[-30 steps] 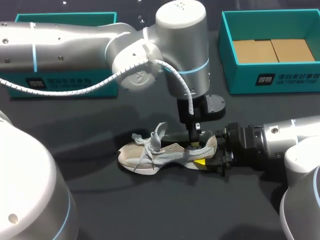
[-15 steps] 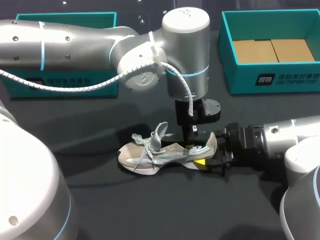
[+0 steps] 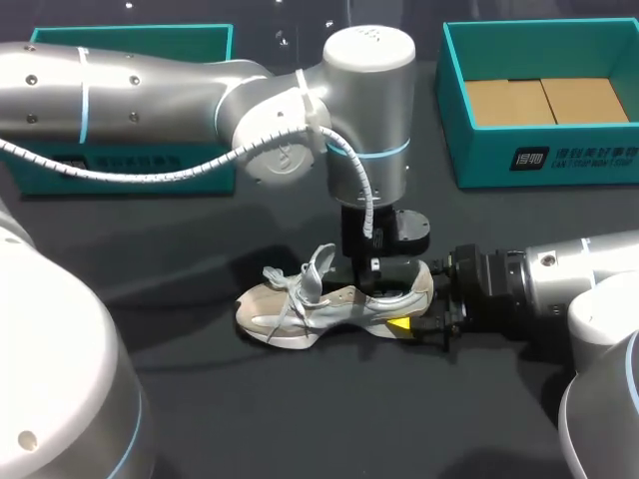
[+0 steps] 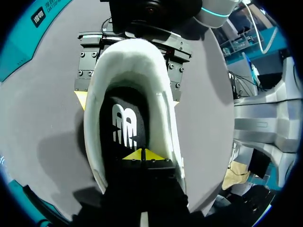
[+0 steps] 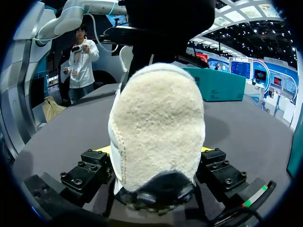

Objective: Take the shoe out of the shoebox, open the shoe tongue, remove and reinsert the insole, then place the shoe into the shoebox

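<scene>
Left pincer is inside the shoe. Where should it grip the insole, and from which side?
Probably the heel-end edge of the black printed insole, from straight above through the collar: the grey-and-white mesh sneaker stands upright, opening upward, laces cover its front, the right pincer clamps the heel from behind.

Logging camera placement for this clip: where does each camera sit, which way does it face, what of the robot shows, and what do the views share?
Head view: fixed above and behind the robot, facing down on the black table; silver left arm and silver right arm show.
Left wrist view: on the left wrist, facing down into the pale grey-and-cream sneaker; left gripper over the black insole.
Right wrist view: on the right wrist, facing the sneaker's heel; right gripper clamps it.
Shared: all three show the sneaker.
</scene>
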Robot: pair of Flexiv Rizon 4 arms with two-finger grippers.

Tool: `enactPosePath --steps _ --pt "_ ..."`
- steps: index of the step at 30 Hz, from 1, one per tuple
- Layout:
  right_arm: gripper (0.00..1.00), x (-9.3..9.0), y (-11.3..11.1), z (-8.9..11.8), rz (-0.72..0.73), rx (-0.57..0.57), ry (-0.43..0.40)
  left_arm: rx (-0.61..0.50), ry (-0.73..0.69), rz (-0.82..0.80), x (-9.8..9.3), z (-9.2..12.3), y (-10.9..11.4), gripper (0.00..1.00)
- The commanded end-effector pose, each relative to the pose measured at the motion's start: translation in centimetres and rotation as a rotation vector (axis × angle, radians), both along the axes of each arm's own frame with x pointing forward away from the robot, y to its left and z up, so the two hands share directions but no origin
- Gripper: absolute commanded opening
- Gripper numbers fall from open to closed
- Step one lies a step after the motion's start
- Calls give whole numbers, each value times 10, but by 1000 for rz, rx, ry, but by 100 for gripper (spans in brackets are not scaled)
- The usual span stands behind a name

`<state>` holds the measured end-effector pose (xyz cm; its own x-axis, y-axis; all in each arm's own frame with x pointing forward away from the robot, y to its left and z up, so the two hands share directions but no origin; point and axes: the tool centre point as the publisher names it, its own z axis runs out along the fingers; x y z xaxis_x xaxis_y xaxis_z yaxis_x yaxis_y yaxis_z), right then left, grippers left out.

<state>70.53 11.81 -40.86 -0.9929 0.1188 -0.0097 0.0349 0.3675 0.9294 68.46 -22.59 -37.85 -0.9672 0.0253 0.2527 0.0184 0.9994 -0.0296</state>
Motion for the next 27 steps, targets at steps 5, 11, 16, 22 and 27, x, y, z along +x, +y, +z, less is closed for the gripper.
enactPosePath --steps 5,11,16,22,27 --pt "0 0 -1 -1 -1 -3 0 8 31 -37 -2 -1 11 0" --pt "0 0 -1 -1 -1 -3 0 -2 25 -72 -12 -5 15 0" --pt "0 0 -1 -1 -1 -3 0 -6 -8 -84 -15 -9 16 6" --pt "0 0 -1 -1 -1 -3 0 -13 -64 -83 -18 -12 18 27" --pt "0 0 -1 -1 -1 -3 0 -15 -106 -72 -19 -19 18 35"
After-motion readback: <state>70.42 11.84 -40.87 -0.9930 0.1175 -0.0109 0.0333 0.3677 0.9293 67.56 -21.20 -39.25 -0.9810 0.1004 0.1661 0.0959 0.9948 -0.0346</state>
